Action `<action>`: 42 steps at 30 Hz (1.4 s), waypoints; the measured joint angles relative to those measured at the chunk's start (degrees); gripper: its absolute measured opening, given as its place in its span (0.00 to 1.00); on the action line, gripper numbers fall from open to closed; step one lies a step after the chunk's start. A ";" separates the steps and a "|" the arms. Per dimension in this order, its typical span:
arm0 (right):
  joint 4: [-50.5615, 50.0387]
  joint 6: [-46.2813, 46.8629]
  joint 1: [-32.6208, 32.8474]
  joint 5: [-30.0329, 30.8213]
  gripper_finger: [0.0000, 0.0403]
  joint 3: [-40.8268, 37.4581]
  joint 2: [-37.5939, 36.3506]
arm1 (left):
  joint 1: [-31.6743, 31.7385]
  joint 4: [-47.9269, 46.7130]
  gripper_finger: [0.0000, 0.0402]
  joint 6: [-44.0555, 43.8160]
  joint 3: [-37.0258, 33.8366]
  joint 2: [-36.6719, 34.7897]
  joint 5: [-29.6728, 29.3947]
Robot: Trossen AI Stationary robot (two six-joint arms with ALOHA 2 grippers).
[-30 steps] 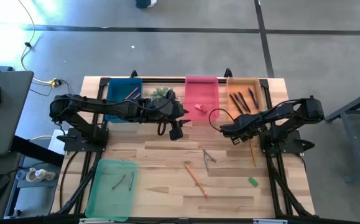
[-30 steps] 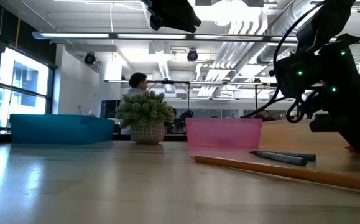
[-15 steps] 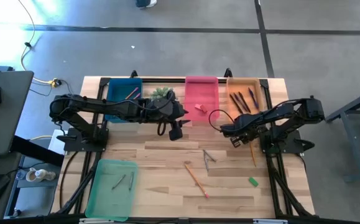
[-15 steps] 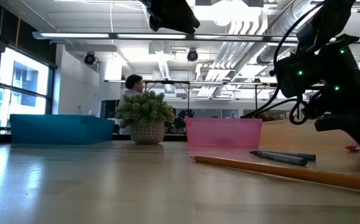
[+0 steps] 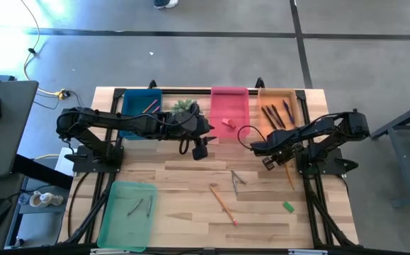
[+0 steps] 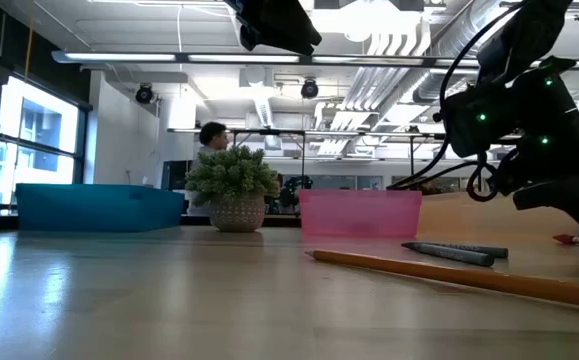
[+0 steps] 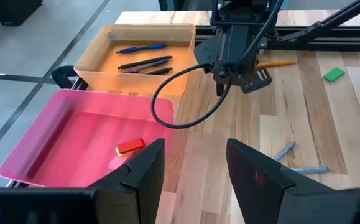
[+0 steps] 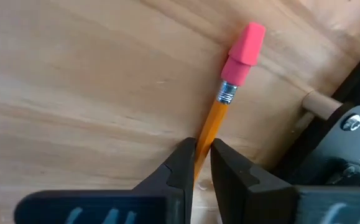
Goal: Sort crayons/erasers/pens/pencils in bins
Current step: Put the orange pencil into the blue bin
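An orange pencil (image 5: 289, 174) with a pink eraser tip (image 8: 247, 43) lies on the table by the right edge, and my right gripper (image 8: 203, 163) is shut on it. My left gripper (image 5: 200, 151) hangs open above the table's middle, in front of the pink bin (image 5: 229, 106), touching nothing. A second pencil (image 5: 222, 204) and two grey crayons (image 5: 236, 178) lie on the table's middle. A green eraser (image 5: 288, 206) lies near the front right. The orange bin (image 5: 279, 106) holds pens; the pink bin holds a red eraser (image 7: 130, 147). My right gripper pinches the pencil's orange shaft (image 8: 206, 138) between its two fingers, a little below the metal band at the eraser end. The fingers come steeply from above and lie across the pencil. The pencil lies flat on the table.
A blue bin (image 5: 139, 112) and a small potted plant (image 5: 183, 108) stand at the far edge. A light green bin (image 5: 128, 212) with two sticks sits at the near left. The right arm's base frame (image 8: 347, 124) stands close beside the pencil.
My right gripper has rolled and tipped at the wrist while staying over the pencil by the table's right edge. My left arm has kept still.
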 joint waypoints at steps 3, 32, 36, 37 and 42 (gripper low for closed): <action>-0.31 -1.48 0.03 -1.28 0.08 1.16 0.10 | 0.00 0.02 0.39 0.00 0.00 0.00 0.00; 9.03 -2.69 4.90 -6.25 0.03 3.35 -0.20 | 0.13 -2.25 0.39 0.29 0.11 -2.34 -0.57; 9.09 -2.71 4.90 -6.37 0.02 3.35 -0.20 | 0.13 -5.81 0.39 -0.64 0.09 -5.23 -3.66; 9.09 -2.69 4.90 -6.40 0.02 3.35 -0.20 | 0.13 -6.44 0.39 -0.95 0.09 -6.24 -4.08; 9.14 -2.84 4.90 -6.44 0.01 3.38 -0.16 | 0.13 -10.96 0.39 -3.01 0.07 -10.60 -4.89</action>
